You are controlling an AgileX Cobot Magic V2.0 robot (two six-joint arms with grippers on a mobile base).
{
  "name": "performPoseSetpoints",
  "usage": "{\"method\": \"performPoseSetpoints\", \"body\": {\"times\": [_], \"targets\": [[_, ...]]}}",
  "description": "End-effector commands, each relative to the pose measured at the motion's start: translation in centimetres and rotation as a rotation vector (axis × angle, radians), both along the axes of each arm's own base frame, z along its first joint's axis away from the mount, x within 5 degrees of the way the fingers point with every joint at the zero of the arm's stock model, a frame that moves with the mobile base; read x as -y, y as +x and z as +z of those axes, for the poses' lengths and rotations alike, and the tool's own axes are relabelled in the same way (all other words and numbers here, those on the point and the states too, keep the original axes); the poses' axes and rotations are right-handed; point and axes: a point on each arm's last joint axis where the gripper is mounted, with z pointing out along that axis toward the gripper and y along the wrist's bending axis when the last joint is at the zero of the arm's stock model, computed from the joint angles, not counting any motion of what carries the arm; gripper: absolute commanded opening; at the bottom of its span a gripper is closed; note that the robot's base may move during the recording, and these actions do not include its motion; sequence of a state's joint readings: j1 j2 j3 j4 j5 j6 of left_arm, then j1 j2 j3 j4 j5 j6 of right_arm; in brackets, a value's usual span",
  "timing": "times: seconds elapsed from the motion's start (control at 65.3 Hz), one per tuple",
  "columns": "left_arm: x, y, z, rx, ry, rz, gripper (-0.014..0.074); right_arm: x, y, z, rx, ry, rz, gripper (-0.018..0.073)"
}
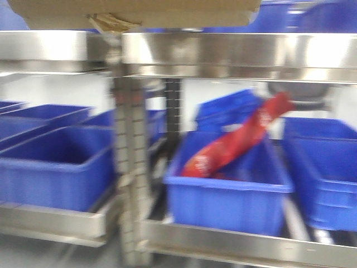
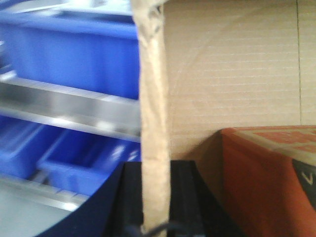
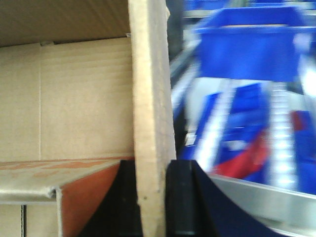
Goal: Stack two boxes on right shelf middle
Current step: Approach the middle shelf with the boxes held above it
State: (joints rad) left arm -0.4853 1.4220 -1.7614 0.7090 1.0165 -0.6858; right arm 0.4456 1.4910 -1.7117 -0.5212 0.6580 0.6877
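we see one tan corrugated box (image 1: 139, 12) at the top of the front view, its underside just above the mirror-like steel lip of the shelf (image 1: 234, 50); whether they touch we cannot tell. a crumpled yellowish tape scrap (image 1: 111, 22) hangs from its bottom edge, over the grey perforated upright (image 1: 127, 167). in the wrist views its side walls, seen edge-on, sit pinched in the left gripper (image 2: 155, 170) and right gripper (image 3: 150, 170).
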Motion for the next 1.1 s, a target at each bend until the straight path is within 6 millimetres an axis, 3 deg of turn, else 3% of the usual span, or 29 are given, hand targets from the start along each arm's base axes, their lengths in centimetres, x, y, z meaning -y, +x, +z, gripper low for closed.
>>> {"method": "performPoseSetpoints", "body": {"times": [0.0, 1.087], "targets": [[-0.36, -0.26, 0.75, 0.042, 0.014, 0.009, -0.0111, -0.01, -0.57, 1.73, 0.11, 0.026, 0.037, -0.0154], [-0.36, -0.26, 0.76, 0.043, 0.015, 0.01, -0.0111, -0.01, -0.57, 1.73, 0.11, 0.026, 0.037, -0.0154]]}}
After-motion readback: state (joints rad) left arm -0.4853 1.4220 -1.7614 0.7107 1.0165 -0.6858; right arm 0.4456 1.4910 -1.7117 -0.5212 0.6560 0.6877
